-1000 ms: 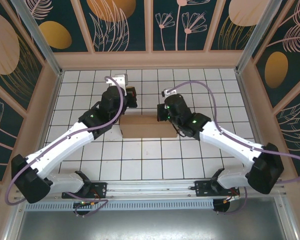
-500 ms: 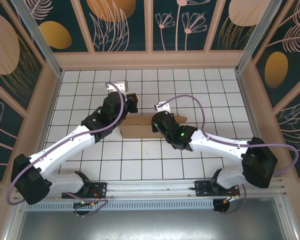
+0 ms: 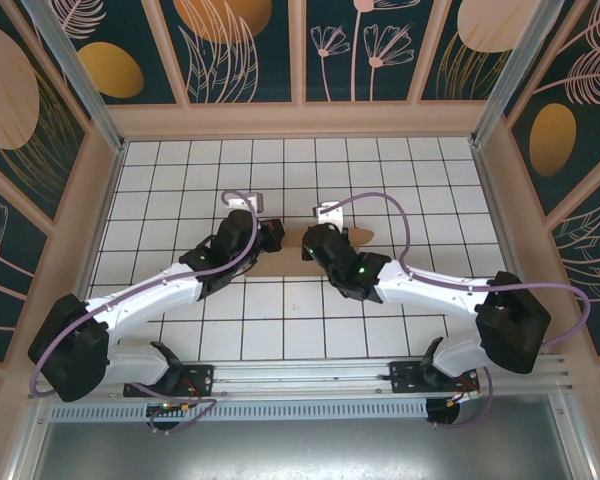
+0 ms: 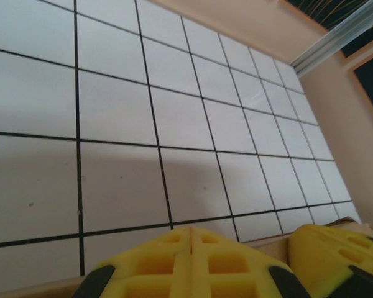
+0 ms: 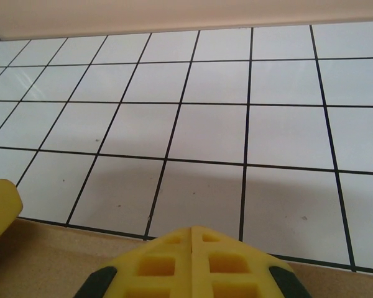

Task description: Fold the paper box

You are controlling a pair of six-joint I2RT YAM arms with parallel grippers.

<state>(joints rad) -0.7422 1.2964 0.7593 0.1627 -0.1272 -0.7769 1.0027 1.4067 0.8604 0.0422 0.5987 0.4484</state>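
Note:
The brown paper box (image 3: 288, 240) lies on the white tiled floor mid-table, largely covered by both arms; a rounded tab (image 3: 361, 236) sticks out at its right. My left gripper (image 3: 268, 233) is shut and low over the box's left part. My right gripper (image 3: 311, 246) is shut close beside it, over the middle. In the left wrist view the shut yellow fingertips (image 4: 191, 231) sit above a cardboard edge (image 4: 280, 247), with the other gripper's yellow finger (image 4: 336, 248) at the right. The right wrist view has shut fingertips (image 5: 191, 230) over cardboard (image 5: 50, 251).
White tiles with black grout (image 3: 280, 170) stretch behind the box to the beige back wall (image 3: 300, 120). Beige side walls (image 3: 75, 230) close in the left and right. A metal rail (image 3: 310, 380) with the arm bases runs along the near edge.
Both grippers have come down and toward each other over the box; the right one moved less. The box now looks lower and more hidden under the arms.

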